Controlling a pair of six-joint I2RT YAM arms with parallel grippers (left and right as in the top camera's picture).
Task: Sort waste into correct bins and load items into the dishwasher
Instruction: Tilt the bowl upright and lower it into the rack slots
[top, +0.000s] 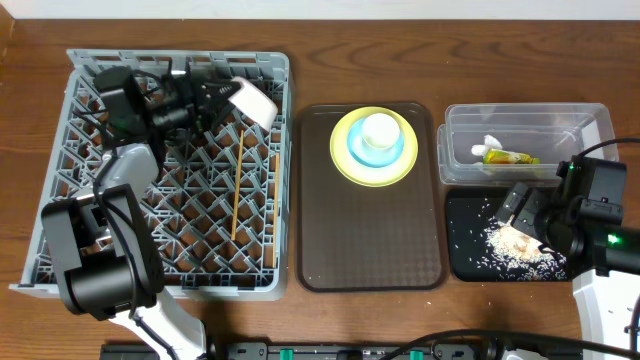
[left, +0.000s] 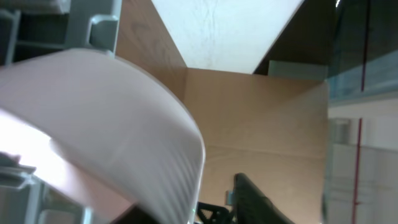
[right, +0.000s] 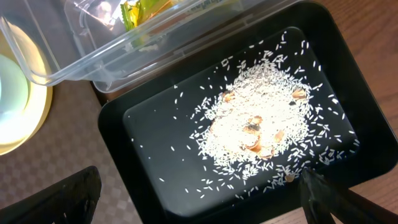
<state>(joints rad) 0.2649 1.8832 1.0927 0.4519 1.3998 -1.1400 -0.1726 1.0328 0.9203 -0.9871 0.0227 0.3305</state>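
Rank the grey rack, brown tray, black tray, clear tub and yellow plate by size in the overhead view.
1. The grey rack, largest by far.
2. The brown tray.
3. The black tray and the clear tub: about alike, too close to rank.
4. The yellow plate, smallest.

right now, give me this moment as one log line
left gripper at white cup over dish rack, grip unclear | right gripper open above rice in black tray | wrapper in clear tub
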